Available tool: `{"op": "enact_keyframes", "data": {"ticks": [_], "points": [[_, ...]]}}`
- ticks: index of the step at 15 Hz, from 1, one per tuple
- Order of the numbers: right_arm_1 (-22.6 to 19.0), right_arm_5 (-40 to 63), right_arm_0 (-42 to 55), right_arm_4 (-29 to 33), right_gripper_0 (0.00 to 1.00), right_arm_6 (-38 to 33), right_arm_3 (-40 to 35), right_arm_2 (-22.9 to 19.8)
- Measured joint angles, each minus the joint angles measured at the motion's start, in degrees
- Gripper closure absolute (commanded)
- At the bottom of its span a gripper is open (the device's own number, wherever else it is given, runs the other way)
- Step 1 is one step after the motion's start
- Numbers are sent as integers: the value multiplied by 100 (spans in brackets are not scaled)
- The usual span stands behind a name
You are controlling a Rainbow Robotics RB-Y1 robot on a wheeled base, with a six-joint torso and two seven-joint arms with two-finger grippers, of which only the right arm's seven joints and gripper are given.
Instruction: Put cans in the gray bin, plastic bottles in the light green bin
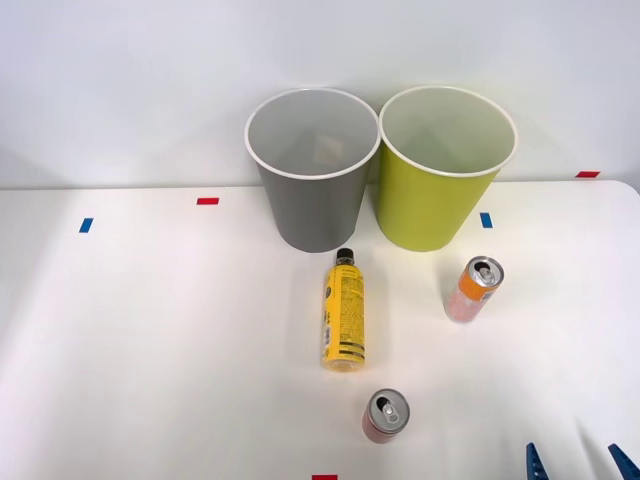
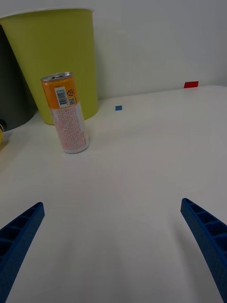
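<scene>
- Right claw: spread wide, empty — low over the white bench.
- Orange-and-pink aluminium can: upright, near the yellow-green plastic bin.
- Likely light, thin-walled, slippery — grip mid-body.

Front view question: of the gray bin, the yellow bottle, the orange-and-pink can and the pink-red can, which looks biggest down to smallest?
1. gray bin
2. yellow bottle
3. and 4. orange-and-pink can and pink-red can: unsure, since both stand upright and are seen from above at different angles.

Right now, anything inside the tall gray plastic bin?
Nothing visible inside the tall gray plastic bin: the front view shows bare pale inner wall. The floor and near inner wall are hidden by its rim.
</scene>
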Motion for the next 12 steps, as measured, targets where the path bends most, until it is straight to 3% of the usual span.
{"op": "enact_keyframes", "data": {"ticks": [12], "points": [[0, 0, 0, 0, 0, 0, 0, 0]]}}
